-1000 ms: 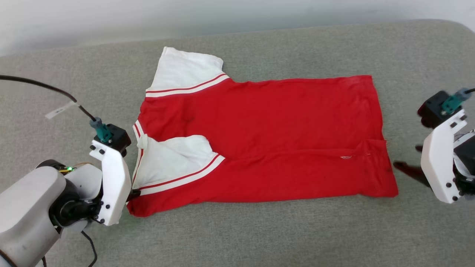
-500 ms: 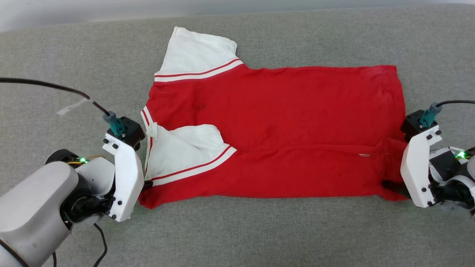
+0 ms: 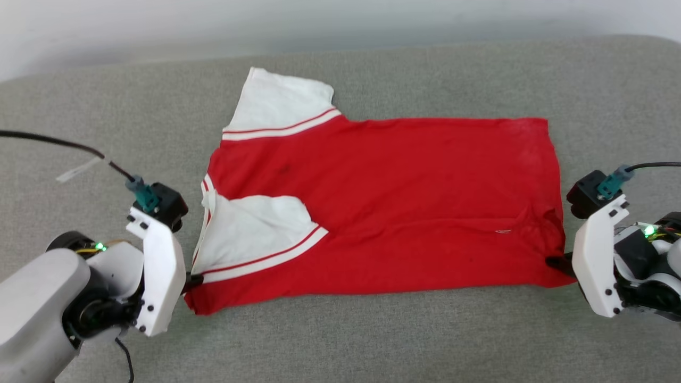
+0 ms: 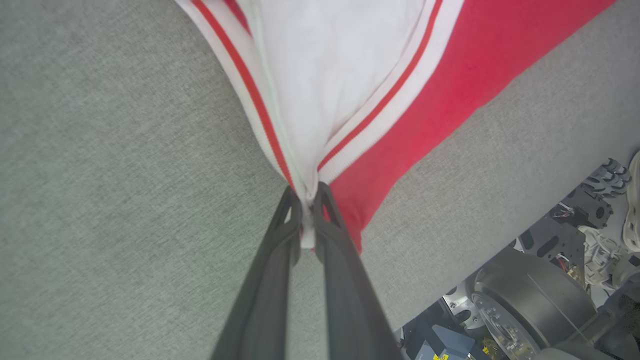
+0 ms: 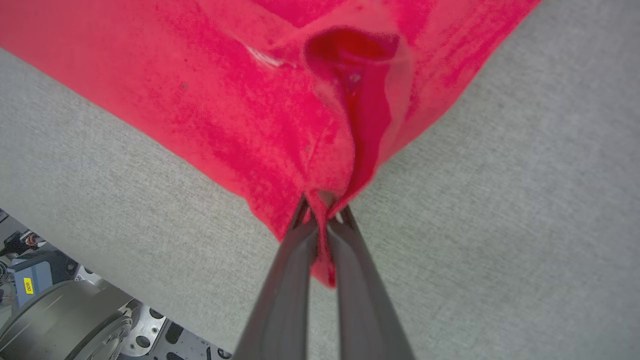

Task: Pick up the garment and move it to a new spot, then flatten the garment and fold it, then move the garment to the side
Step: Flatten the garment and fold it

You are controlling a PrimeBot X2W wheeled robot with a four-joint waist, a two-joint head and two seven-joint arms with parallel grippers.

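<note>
- The left arm comes in from the lower left, with its white wrist plate standing upright at the garment's near left corner.
- The left hand points right, low over the grey fabric-covered table. In the left wrist view its fingers are pressed together on the striped hem where the white sleeve meets the red body.
- The garment lies flat in the middle of the table, collar end to the left. The near sleeve is folded onto the body and the far sleeve is spread out.
- The right hand points left and is clamped on the garment's near right corner, where the red cloth puckers between its fingers.
- The right arm reaches in from the right edge.
</note>
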